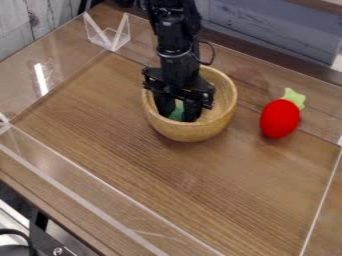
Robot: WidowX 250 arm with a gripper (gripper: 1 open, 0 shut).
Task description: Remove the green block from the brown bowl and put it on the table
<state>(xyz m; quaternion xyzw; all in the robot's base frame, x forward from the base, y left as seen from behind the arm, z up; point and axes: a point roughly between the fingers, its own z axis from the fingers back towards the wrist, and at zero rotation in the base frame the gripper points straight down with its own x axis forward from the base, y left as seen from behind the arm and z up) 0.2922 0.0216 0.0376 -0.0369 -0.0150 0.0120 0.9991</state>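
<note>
Reaching down from the top of the camera view, the black gripper (pixel 178 103) has its fingertips inside the bowl (pixel 197 131), over its left part; the fingers stand apart, with some of the green block (pixel 178 114) showing between and below them; whether they press on the block or merely straddle it, I cannot tell, as the dark fingers hide much of its outline. The block is in the bowl, low and toward the left side; only patches of its green show, so its tilt cannot be made out, nor whether it touches the bottom.

The bowl is round, light tan and thick-rimmed, and sits on the table (pixel 147 190), a dark brown wood-grain top; the right part of its pale inside is in plain sight, while the gripper covers much of the left and back. To the right of the bowl, apart from it, lies the red toy (pixel 281 119); its green top (pixel 294 97) points toward the back of the table. Behind the bowl and to the left, a clear bracket (pixel 106 35) stands near the far left edge; a low clear wall (pixel 6 123) shows at the left edge of the view; a ribbed grey surface (pixel 30 24) fills the top left corner, and a pale bluish panel (pixel 297 27) the top right; at the bottom left corner are dark round parts (pixel 16 240), cut off by the edge of the view.
</note>
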